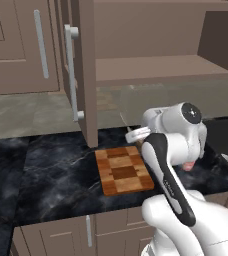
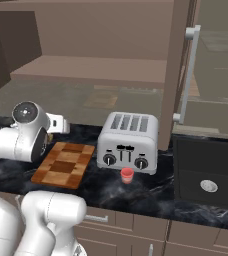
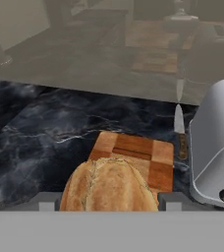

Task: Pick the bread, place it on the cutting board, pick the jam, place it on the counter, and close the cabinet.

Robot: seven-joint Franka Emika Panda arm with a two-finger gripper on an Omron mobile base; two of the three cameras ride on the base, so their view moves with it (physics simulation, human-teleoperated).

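My gripper [image 3: 109, 203] is shut on the bread [image 3: 109, 184], a golden-brown bun held between the two fingertips. It hangs just above the near edge of the checkered cutting board [image 3: 151, 150], which lies on the black marble counter [image 1: 51, 167]. The same cutting board [image 1: 123, 171] [image 2: 63, 164] sits under the white hand in both base views. The jam [image 2: 127, 174], a small pinkish-red jar, stands on the counter in front of the toaster. Two tall doors of the cabinet [image 1: 83, 70] stand open, edge-on toward me.
A silver toaster [image 2: 128, 142] stands right of the board, close to the hand. A knife [image 3: 179, 123] lies behind the board beside the toaster. A black sink [image 2: 208, 172] is at the far right. The open cabinet doors overhang the counter.
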